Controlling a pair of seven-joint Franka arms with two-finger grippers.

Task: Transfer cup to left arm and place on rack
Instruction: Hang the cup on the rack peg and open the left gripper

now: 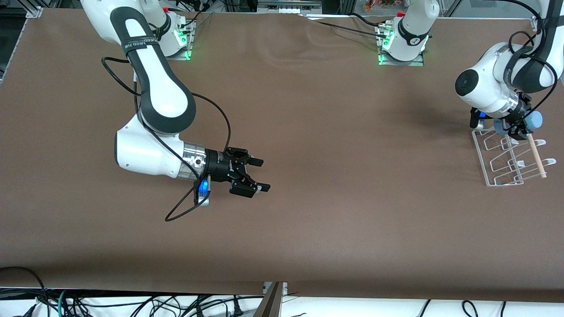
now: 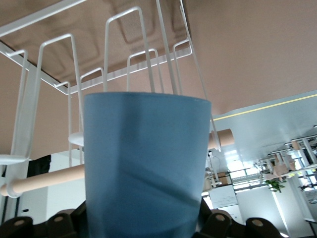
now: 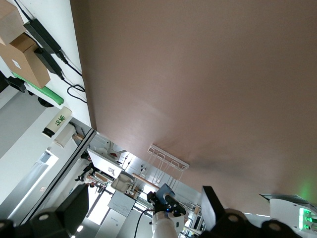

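Now my left gripper (image 1: 513, 127) clamps the cup (image 1: 532, 119) over the rack (image 1: 506, 164); it looks light, slick plastic, best held mid-wall. My right gripper (image 1: 260, 175) waits open, empty.

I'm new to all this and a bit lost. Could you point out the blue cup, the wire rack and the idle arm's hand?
cup (image 2: 143, 163): left wrist view, on its side wall.
rack (image 1: 500, 165): front view, on a wire loop.
right hand (image 1: 260, 175): front view, midway between its open fingertips.
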